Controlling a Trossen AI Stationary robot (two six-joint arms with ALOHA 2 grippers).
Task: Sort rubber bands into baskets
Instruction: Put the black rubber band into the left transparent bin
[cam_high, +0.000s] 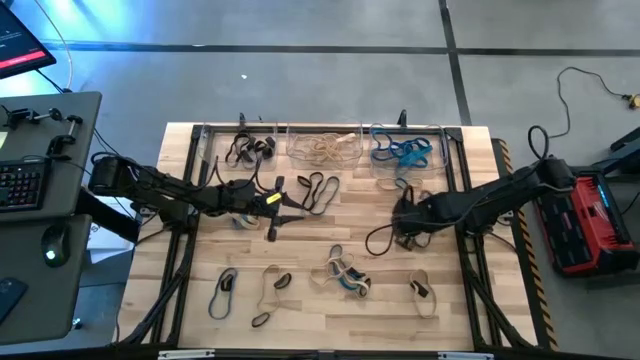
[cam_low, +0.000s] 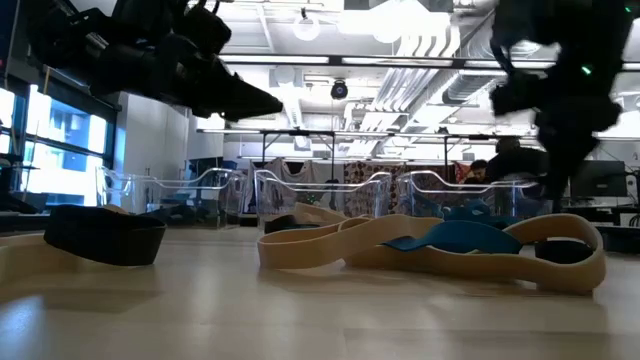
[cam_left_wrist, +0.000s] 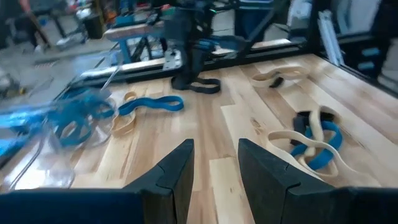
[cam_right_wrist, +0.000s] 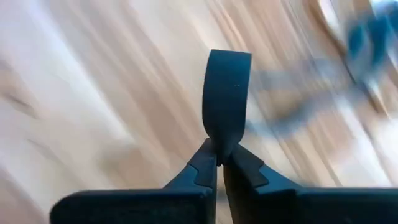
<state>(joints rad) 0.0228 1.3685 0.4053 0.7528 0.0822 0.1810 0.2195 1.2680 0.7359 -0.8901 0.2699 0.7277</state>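
Black rubber is pinched in the right gripper (cam_right_wrist: 219, 163): its fingertips are closed on a fold of a black band (cam_right_wrist: 227, 99), which stands up as a narrow loop above them. In the overhead view this gripper (cam_high: 405, 222) sits right of centre on the wooden table (cam_high: 300, 320), with a dark loop (cam_high: 380, 238) trailing beside it; I judge that to be the arm's own cable, though the view is too coarse to be sure.

The left gripper (cam_left_wrist: 214, 168) hovers left of centre, its fingers parted to a narrow gap with nothing between them.

Three clear baskets stand in a row along the far edge: the left basket (cam_high: 205, 150) holds black bands, the middle basket (cam_high: 295, 150) tan ones, the right basket (cam_high: 435, 160) blue ones. Loose bands lie across the near half, among them a tan-and-blue tangle (cam_high: 345, 275).

The main risk is the hold itself. Only a thin fold is clamped, so a quick lift or swing could let the floppy rubber slip free. If part of the loop drags on the wood, it may stretch and snap out. The black basket is the far-left one, so the carry crosses the left arm's space and a collision is possible. Releasing too high could land the band on a rim or in the wrong basket.
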